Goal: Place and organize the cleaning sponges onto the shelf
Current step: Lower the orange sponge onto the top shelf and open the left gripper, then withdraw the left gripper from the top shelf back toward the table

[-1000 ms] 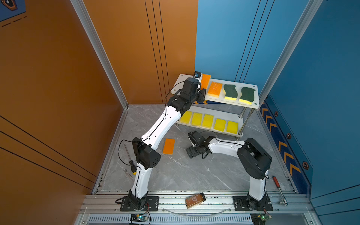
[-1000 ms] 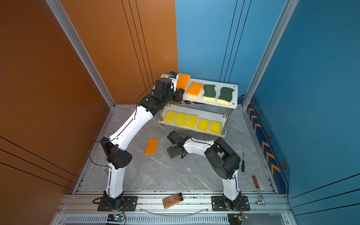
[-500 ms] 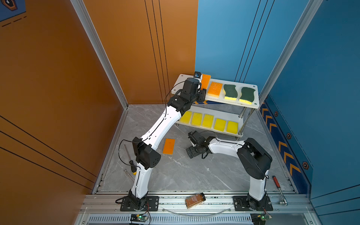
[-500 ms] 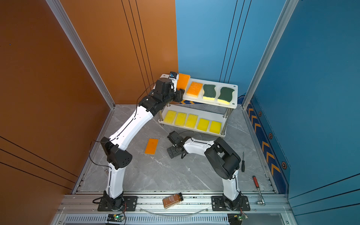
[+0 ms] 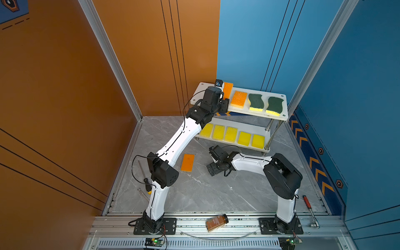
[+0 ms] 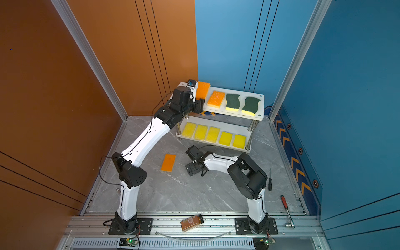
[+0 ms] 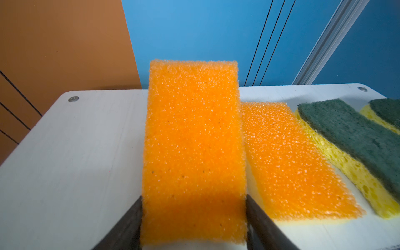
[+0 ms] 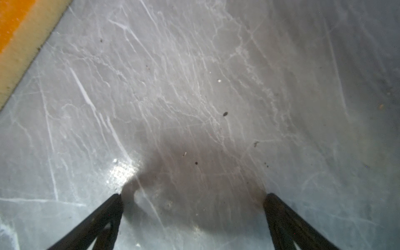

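My left gripper [image 7: 193, 199] is shut on an orange-topped sponge [image 7: 192, 140], one finger against each long side. That sponge [image 5: 228, 89] is tilted over the left part of the shelf's top board [image 5: 283, 104]. Beside it lie another orange-topped sponge [image 5: 238, 99] and two green-topped sponges [image 5: 256, 102]. Several yellow sponges [image 5: 231, 133] line the lower tier. A third orange-topped sponge [image 5: 187, 162] lies on the floor. My right gripper [image 5: 213, 170] stands open and empty just above the floor to its right, with the sponge's edge [image 8: 13, 28] at the corner of the right wrist view.
A brown bottle [image 5: 217, 222] lies on the front rail. A yellow-handled screwdriver [image 5: 145, 177] sits by the left arm's elbow. A red-handled tool [image 5: 308, 204] and a black screwdriver [image 6: 270, 179] lie at the right. Walls close in behind the shelf.
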Controlling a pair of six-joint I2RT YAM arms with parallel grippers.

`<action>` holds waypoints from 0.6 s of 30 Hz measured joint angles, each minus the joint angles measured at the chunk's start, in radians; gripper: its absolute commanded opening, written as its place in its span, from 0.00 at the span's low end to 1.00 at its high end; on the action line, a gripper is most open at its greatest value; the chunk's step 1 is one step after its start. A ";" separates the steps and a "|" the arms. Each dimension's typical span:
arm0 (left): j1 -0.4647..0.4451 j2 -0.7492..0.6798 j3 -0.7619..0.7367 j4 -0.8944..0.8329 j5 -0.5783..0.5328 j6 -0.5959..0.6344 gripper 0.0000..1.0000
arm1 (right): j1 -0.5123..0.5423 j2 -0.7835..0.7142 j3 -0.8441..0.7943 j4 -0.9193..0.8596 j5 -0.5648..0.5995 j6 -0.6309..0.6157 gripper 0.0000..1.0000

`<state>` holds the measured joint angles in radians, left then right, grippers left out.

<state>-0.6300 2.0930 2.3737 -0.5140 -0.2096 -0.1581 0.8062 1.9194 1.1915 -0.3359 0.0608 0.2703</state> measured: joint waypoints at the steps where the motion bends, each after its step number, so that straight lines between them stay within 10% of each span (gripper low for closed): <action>1: 0.000 0.002 0.000 0.000 0.000 0.000 0.69 | 0.000 0.000 0.000 0.000 0.000 0.000 1.00; 18: -0.004 0.014 0.007 0.000 -0.011 -0.005 0.74 | 0.000 0.000 0.000 0.000 0.000 0.000 1.00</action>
<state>-0.6342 2.1067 2.3806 -0.5140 -0.2203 -0.1627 0.8062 1.9194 1.1915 -0.3355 0.0608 0.2703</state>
